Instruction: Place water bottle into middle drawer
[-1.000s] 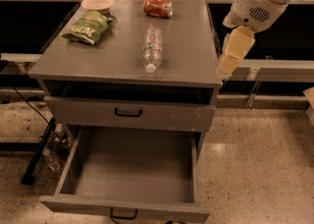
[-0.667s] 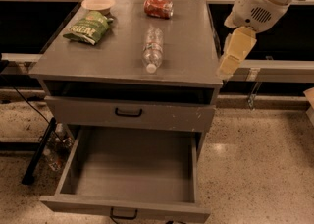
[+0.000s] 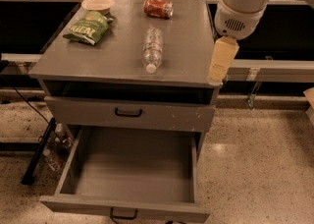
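Leftward and lower has come the gripper (image 3: 217,74), now at the right edge of the tabletop (image 3: 189,46) (jaws' spread I cannot tell); the water bottle (image 3: 152,48) lies mid-tabletop, the middle drawer (image 3: 132,169) open below.

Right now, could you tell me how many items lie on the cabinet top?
4: bowl back left, green bag before it, red can at back, water bottle mid-top. None seems hidden. The gripper hangs by the right edge.
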Motion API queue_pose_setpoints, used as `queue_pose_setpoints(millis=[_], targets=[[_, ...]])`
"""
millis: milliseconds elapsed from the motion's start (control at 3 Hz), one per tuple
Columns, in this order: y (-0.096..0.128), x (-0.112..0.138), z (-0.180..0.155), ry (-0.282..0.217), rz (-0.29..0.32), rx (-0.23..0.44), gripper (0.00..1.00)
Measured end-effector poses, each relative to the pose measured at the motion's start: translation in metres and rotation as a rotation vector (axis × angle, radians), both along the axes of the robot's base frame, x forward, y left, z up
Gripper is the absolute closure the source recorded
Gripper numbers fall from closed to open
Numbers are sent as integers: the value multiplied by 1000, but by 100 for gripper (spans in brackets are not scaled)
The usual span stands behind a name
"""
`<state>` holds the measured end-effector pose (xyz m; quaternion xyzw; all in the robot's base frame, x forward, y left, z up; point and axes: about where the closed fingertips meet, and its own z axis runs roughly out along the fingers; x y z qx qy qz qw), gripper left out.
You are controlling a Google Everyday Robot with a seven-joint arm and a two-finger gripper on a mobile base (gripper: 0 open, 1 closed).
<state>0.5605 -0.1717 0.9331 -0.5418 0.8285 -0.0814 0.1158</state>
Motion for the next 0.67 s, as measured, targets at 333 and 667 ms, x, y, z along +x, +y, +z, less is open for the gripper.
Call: queue_pose_setpoints(millis=[333,667], targets=[[1,1,-5,-2,-22,-53,0],[1,2,-6,-2,-24,-58,0]])
